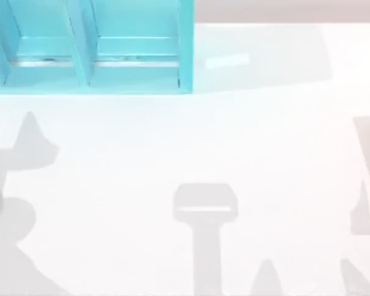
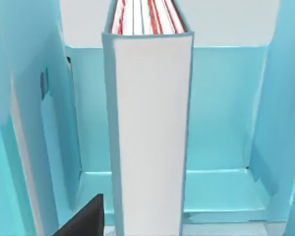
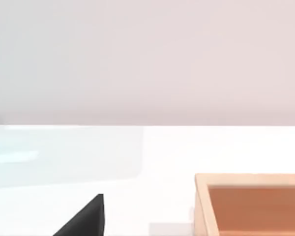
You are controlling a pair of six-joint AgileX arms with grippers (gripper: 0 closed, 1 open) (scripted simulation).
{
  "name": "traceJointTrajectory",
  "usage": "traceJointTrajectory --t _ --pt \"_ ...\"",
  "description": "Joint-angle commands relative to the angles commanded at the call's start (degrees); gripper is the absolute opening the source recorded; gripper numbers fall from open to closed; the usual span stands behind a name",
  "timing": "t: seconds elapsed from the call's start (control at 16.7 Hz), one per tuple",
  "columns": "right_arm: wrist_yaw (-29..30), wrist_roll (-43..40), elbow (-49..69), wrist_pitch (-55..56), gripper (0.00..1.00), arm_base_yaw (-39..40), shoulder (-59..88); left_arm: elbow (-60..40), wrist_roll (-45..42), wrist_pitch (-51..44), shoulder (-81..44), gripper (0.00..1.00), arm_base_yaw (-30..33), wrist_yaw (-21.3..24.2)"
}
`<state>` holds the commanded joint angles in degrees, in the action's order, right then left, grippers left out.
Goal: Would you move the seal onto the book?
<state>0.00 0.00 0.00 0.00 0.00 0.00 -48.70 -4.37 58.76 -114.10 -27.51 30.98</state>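
left end effector (image 2: 78, 222): one dark finger at the near edge of the left wrist view, just beside the book's lower corner; cannot tell if spread or pressed together; facing the shelf, likely lined up to reach the book.
book (image 2: 150, 132): upright in a shelf compartment, white page edges toward the left wrist camera, teal cover edges either side, red-streaked top; held vertical by the shelf floor, apart from both side walls.
right end effector (image 3: 83, 219): dark finger tip low in the right wrist view, over the worktop; cannot tell its state; holds nothing that I can see.
seal (image 3: 250, 204): probably this tan-brown block with a raised rim, cut by the picture edge, on the worktop near the right end effector; not yet on the book.
worktop (image 1: 172, 148): white, arm shadows across it in the top view.
shelf unit (image 1: 92, 49): light-cyan, compartments, far left of the top view.
stage: judged early; seal ungrasped, book stowed, so probably the book must come out flat first.
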Motion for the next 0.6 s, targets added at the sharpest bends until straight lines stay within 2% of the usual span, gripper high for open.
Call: traceJointTrajectory --t 0.24,0.6 --pt "0.00 0.00 0.00 0.00 1.00 0.00 0.00 -4.50 -0.40 5.42 -10.32 1.00 -2.54 2.86" --pt "0.00 0.00 0.00 0.00 1.00 0.00 0.00 -4.92 -0.45 6.10 -11.72 1.00 -2.64 3.18"
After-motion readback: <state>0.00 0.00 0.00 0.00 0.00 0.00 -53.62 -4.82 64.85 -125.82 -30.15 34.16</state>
